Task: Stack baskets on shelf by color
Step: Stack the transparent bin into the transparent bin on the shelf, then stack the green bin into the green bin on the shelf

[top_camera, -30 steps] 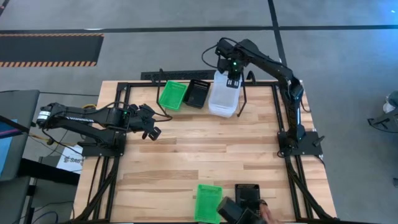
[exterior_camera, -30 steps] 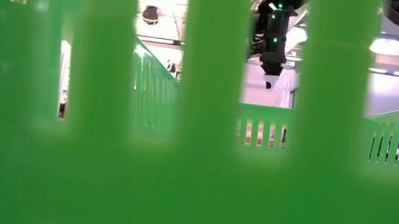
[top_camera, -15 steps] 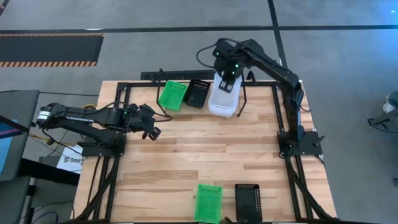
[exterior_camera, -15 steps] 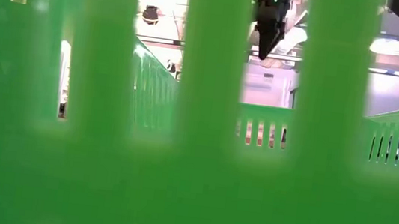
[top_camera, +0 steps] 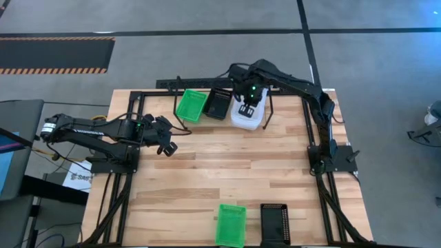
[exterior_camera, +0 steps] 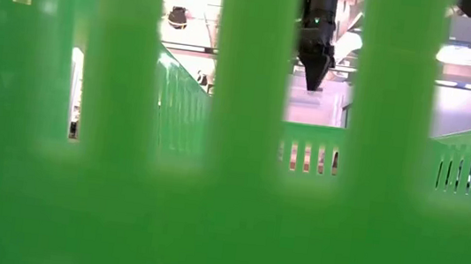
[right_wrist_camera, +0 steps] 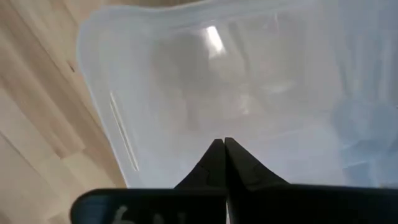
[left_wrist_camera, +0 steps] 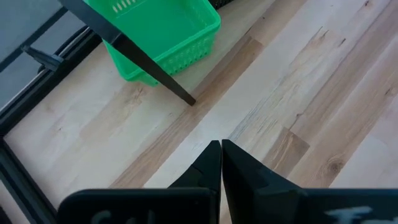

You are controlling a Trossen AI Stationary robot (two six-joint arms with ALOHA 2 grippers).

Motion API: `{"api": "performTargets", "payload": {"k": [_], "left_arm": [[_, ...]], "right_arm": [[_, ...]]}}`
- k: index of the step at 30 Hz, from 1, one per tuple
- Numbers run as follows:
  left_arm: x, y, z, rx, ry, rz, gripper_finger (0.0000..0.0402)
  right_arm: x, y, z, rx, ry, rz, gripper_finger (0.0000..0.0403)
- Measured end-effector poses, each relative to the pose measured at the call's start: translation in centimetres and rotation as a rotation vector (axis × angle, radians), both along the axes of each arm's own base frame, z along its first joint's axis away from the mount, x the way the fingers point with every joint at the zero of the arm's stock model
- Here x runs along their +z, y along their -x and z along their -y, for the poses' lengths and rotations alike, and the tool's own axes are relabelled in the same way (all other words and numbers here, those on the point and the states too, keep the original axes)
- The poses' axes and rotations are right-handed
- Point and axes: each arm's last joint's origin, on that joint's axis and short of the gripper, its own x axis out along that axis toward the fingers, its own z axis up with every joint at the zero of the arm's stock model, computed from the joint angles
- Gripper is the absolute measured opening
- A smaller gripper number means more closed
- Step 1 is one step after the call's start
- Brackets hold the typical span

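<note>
Hovering over the clear basket [top_camera: 246,116] on the shelf [top_camera: 267,110] at the bench's [top_camera: 220,165] far edge, the right hand [top_camera: 247,107] has its fingers pressed together, empty. A green basket [top_camera: 191,105] and a black basket [top_camera: 218,103] sit beside it. Another green basket [top_camera: 231,224] and black basket [top_camera: 273,224] lie at the near edge. The left hand [top_camera: 167,146] waits, fingers together.
</note>
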Motion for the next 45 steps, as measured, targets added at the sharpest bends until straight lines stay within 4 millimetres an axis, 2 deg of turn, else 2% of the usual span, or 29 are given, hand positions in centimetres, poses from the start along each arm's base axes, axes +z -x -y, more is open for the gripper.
{"api": "performTargets", "payload": {"k": [8, 13, 22, 30, 34, 38, 41, 45], "left_arm": [[0.0, 0.0, 0.0, -0.006, -0.002, -0.002, 0.0000], [0.0, 0.0, 0.0, -0.005, -0.001, -0.001, 0.0000], [0.0, 0.0, 0.0, 0.001, 0.003, 0.003, 0.0000], [0.0, 0.0, 0.0, 0.000, 0.016, 0.005, 0.0000], [0.0, 0.0, 0.0, 0.000, 0.016, 0.005, 0.0000], [0.0, 0.0, 0.0, 0.000, 0.017, 0.005, 0.0000], [0.0, 0.0, 0.0, -0.005, 0.015, 0.002, 0.0000], [0.0, 0.0, 0.0, -0.013, 0.012, -0.003, 0.0000]], "right_arm": [[-3.1, 0.2, -0.6, 0.012, -0.057, -0.116, 0.0003], [-4.4, 1.2, 0.2, 0.019, -0.021, -0.222, 0.0002], [-4.1, 3.3, 3.4, -0.034, 0.056, -0.273, 0.0002], [-3.2, 5.0, 5.2, -0.065, 0.097, -0.281, 0.0001], [-1.9, 4.8, 5.4, -0.066, 0.125, -0.233, 0.0001], [0.8, 3.7, 4.5, -0.044, 0.184, -0.136, 0.0001], [3.3, 2.7, 2.9, -0.061, 0.214, -0.023, 0.0002], [6.9, 1.3, -0.2, -0.032, 0.142, 0.205, 0.0002]]}}
